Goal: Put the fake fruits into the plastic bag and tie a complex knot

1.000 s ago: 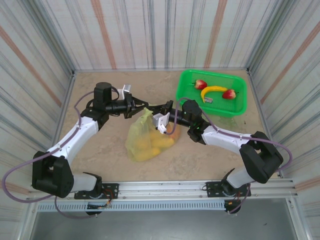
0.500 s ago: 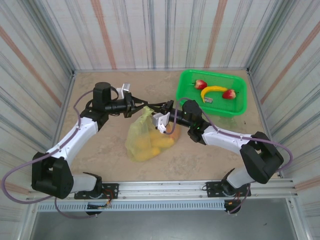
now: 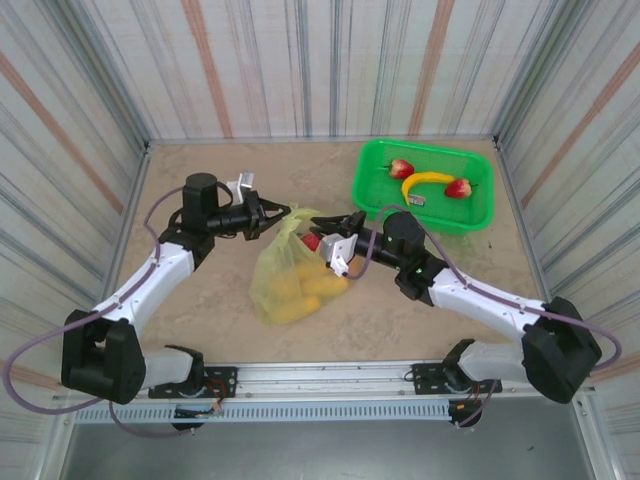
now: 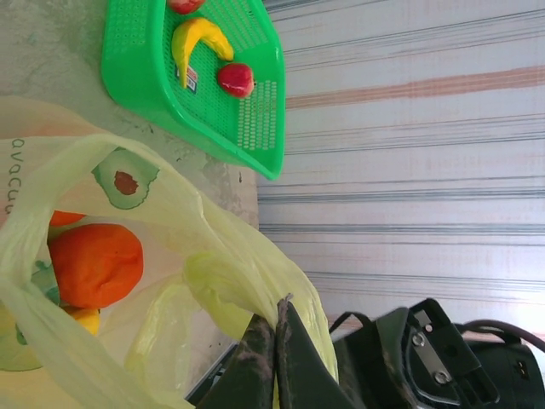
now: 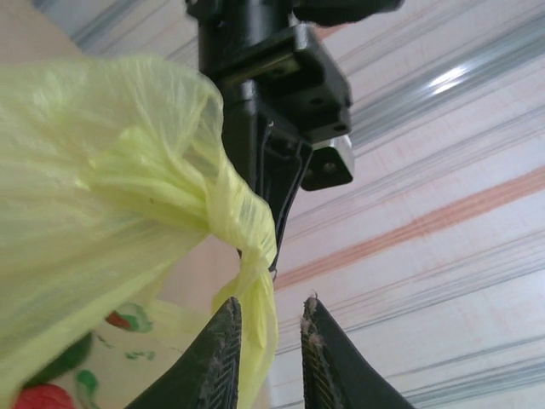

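Top external: plastic bag [image 3: 268, 272] veils fruits [image 3: 303, 291], perhaps bananas.

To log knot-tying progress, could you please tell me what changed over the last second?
The right gripper loosened its jaws around a handle of the thin yellow-green plastic bag, and its arm drew back rightward. The left gripper stays clamped on the handle; bag and bright green slotted basket unmoved.

fruits [image 3: 300, 288] in bag [image 3: 267, 263], basket [image 3: 363, 182] behind right
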You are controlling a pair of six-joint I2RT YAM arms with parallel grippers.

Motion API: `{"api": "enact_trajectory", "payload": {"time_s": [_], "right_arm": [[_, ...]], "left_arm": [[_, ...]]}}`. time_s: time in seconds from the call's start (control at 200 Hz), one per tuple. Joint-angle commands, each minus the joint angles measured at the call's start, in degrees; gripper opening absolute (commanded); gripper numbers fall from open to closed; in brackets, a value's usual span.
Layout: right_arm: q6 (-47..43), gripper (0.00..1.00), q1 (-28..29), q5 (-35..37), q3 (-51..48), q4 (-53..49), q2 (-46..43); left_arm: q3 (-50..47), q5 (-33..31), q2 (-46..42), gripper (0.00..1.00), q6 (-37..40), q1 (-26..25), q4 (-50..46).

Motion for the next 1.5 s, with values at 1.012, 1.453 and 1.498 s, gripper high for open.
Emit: {"api": "enact_trajectory", "payload": {"time_s": [1.012,1.453,1.498], "right_arm": [[62.1,0.48,13.5,13.2,1.2,7.2,9.1],[62.5,0.48,14.2,13.3,5.3,8.9,14.6],[62.4,0.44,14.2,14.0,5.3,8.9,14.7]], "left_arm": [[-4.3,-2.9,-4.4,0.00,-1.9,-0.4,4.7],[-4.5,-3.8,-4.9,0.00,-1.8,-1.0,4.8],[-4.5,-3.9,-5.0,0.00,-1.8,-1.0,4.8]]}}
